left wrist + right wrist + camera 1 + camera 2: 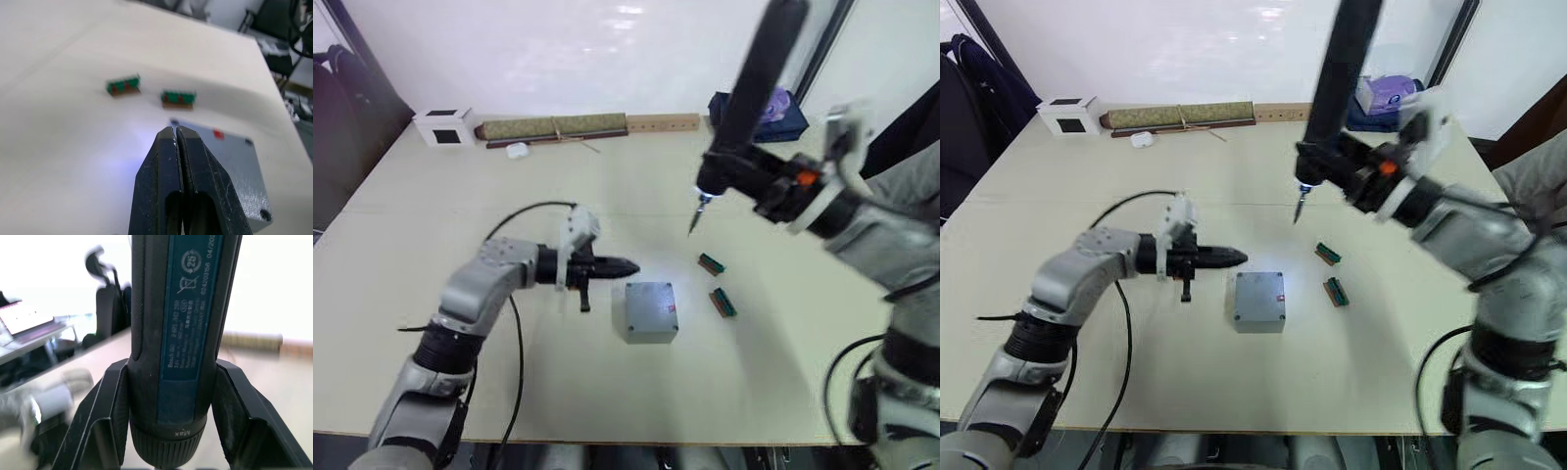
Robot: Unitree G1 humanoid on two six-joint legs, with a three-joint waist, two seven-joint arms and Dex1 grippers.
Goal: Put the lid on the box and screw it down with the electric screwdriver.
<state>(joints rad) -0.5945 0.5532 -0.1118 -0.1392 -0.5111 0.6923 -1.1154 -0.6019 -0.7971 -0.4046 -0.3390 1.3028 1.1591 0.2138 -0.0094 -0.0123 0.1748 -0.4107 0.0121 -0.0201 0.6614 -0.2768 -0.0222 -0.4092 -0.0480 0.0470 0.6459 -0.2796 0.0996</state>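
Note:
The grey lid [649, 304] lies flat on top of the box [651, 335] near the table's middle; a red mark sits midway along its right edge and only the box's front wall shows under it. My left gripper [631, 266] is shut and empty, with its tips just above the lid's far left corner [175, 131]. My right gripper [734, 171] is shut on the electric screwdriver [754, 78], held high and tilted. Its thin bit [693, 223] points down over the table behind and to the right of the box. The fingers [105, 421] clamp the dark barrel [181, 333].
Two small green parts [711, 263] [722, 302] lie just right of the box. Along the far edge stand a white cube [443, 126], a long rolled mat with wooden strips [553, 127], a small white object [517, 150] and a dark bag [773, 113].

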